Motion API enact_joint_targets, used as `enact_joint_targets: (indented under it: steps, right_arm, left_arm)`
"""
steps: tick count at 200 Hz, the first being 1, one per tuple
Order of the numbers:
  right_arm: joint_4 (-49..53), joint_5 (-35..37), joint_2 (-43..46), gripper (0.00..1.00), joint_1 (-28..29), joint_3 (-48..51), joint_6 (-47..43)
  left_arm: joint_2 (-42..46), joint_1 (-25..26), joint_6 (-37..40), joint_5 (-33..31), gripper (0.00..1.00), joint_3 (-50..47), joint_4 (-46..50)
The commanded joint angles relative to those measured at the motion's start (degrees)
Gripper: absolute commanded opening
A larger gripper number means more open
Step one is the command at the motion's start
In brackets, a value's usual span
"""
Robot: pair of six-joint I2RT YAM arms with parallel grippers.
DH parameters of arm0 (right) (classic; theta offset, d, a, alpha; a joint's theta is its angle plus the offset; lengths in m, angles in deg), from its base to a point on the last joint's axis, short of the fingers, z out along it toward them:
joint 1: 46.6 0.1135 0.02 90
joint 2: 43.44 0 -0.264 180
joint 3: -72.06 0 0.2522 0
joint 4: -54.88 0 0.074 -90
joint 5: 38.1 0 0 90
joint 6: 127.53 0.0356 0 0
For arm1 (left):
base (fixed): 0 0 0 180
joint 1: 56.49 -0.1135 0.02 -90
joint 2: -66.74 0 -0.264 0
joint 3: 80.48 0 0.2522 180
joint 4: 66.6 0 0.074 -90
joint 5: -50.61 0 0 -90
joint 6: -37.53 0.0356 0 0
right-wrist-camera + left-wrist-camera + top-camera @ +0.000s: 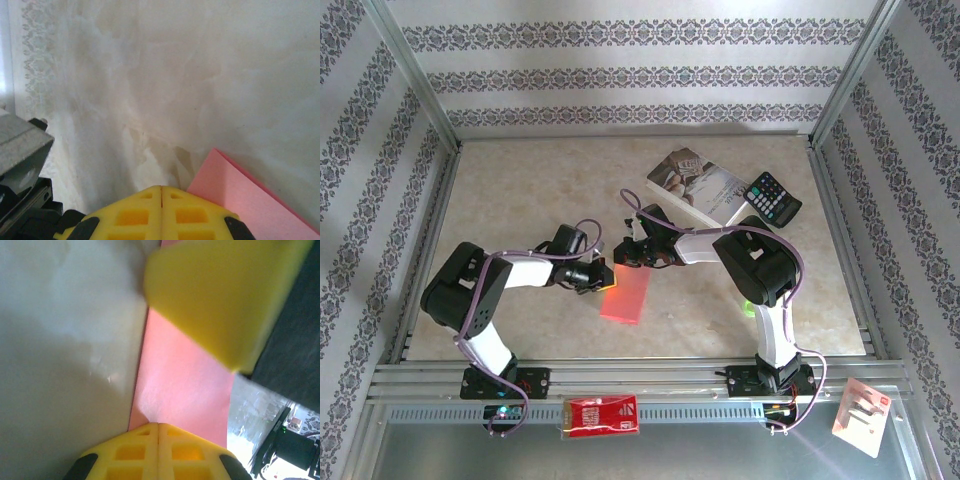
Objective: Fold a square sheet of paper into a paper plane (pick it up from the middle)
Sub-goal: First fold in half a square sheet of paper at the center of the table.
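Nearest the arms' bases, a small red packet (602, 416) is lying on the rail; it is not part of this job and needs no attention.

Further in, the sheet of paper (625, 298) is lying flat on the table (520, 190) between the two arms. It is showing as a narrow pink-red strip, so I judge it is already folded once and that the fold is now being pressed down.

The left gripper (159, 426) is sitting at the strip's left long edge with its yellow fingers fully together. From its own camera the tip is meeting the paper right at that edge, but I cannot tell whether any paper is nipped between the fingers.

The right gripper (161, 189) is closed too and holding nothing. It is hovering over the strip's far end, and I cannot tell whether it is touching the paper.

To do this well, the left tip should be sliding along the edge with light, even pressure. The right tip should be pinning the far end so the thin strip is not skidding or twisting. Pressing too hard risks dragging or wrinkling the paper.

Beyond them, a book (695, 183) and a calculator (772, 198) are lying well apart from the work.
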Motion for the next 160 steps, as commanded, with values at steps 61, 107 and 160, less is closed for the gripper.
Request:
enact_joint_targets:
  steps: [61,107,160]
  right_arm:
    - [4.52,3.81,-3.49,0.0,-0.65,1.09,-0.7]
    - [5.22,4.05,-3.58,0.0,-0.61,0.78,-1.1]
    - [5.58,4.48,-3.59,0.0,-0.58,0.5,-1.32]
  left_arm:
    - [5.34,3.11,-2.19,0.41,0.0,-7.05,6.19]
    - [8.88,4.22,-4.37,-0.21,0.0,-11.31,5.63]
    - [12.23,5.99,-5.11,-1.77,0.0,-13.8,8.11]
